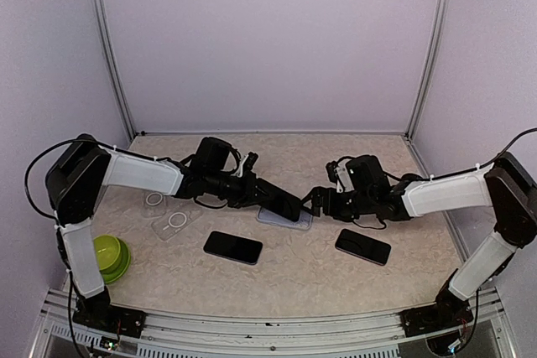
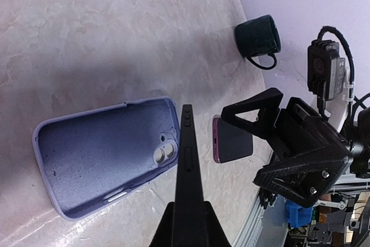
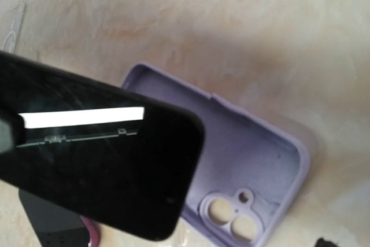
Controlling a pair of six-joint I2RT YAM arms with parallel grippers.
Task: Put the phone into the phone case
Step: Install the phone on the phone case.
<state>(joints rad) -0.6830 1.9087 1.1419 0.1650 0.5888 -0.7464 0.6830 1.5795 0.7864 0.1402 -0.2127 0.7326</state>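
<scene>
— Where is the phone (image 1: 281,204)?
— Clamped in the left pincer (image 1: 249,191), tilted over the lilac phone case (image 2: 104,154), which lies open side up mid-worktop (image 1: 294,157).
— And the right pincer (image 1: 315,199)?
— Jaws apart, gripping nothing, at the case's 3 o'clock end. A dark handset (image 1: 232,246) lies at its 8 o'clock, another handset (image 1: 362,246) at 4.

The marbled beige tabletop (image 1: 394,278) carries a lilac phone case (image 2: 98,160) at centre, a dark phone (image 1: 233,246) below it, a second dark phone (image 1: 362,246) lower right, two clear cases (image 1: 178,222) left, and a green bowl (image 1: 112,256) lower left.
</scene>
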